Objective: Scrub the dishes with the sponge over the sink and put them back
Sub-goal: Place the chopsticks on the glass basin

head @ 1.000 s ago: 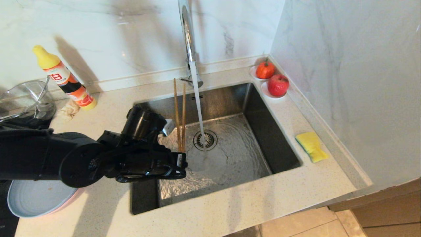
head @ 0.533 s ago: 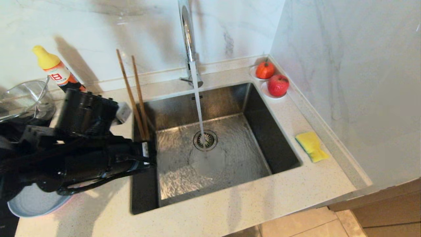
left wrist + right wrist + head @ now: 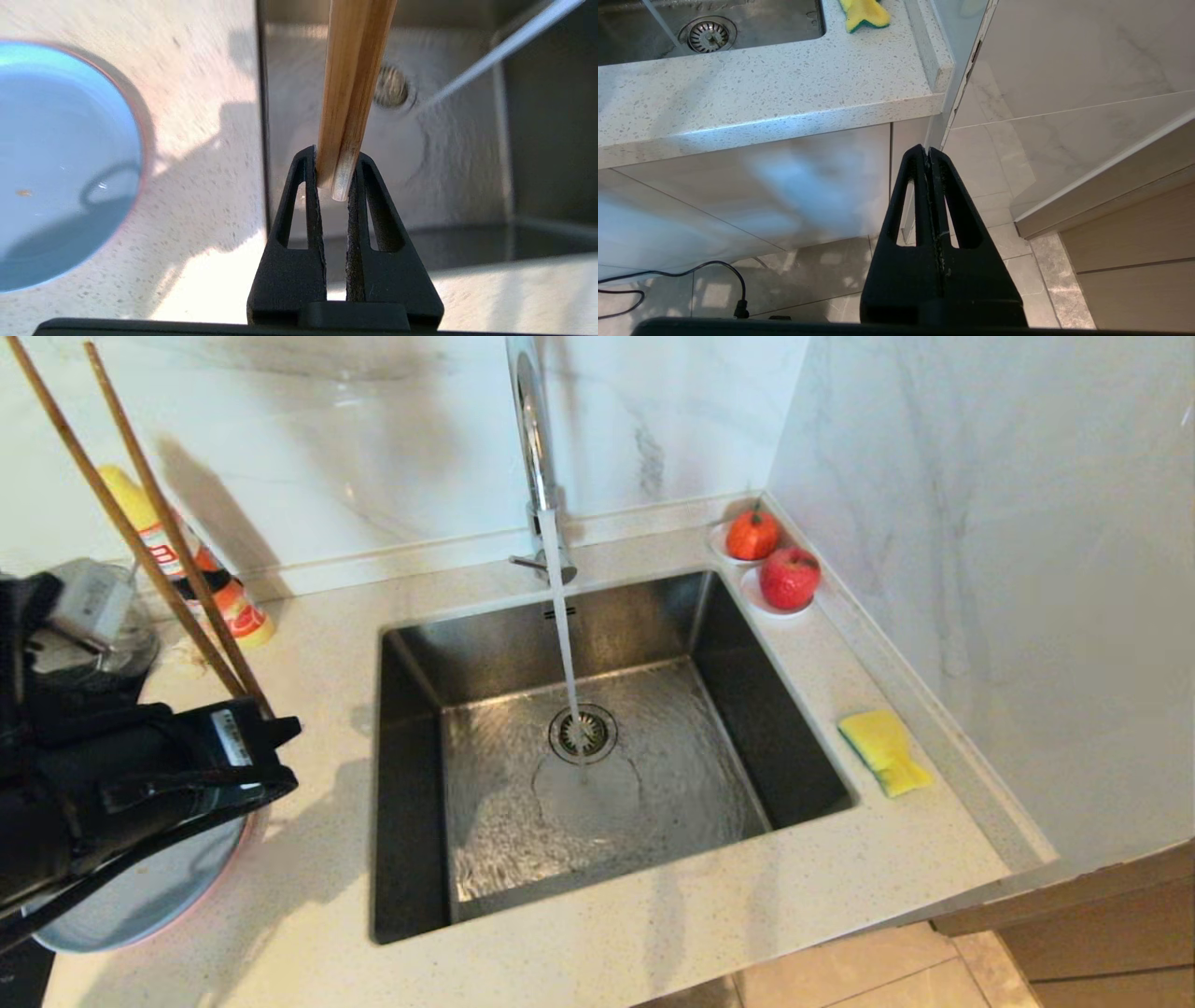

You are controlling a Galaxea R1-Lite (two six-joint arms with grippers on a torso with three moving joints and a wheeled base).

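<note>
While the right gripper (image 3: pixel 928 151) hangs out past the counter edge with its fingers pressed together, the left gripper (image 3: pixel 334 161) hovers over the near left counter, clamped on a pair of chopsticks (image 3: pixel 140 523) that slant up and away. Beneath it lies the light blue plate (image 3: pixel 159 887). Water runs into the sink (image 3: pixel 784 728) at center. Right of the basin rests the sponge (image 3: pixel 883 749).

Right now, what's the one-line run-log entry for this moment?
left gripper: shut on chopsticks, above counter | right gripper: shut, parked out past counter edge | sponge: on counter | faucet: running
</note>
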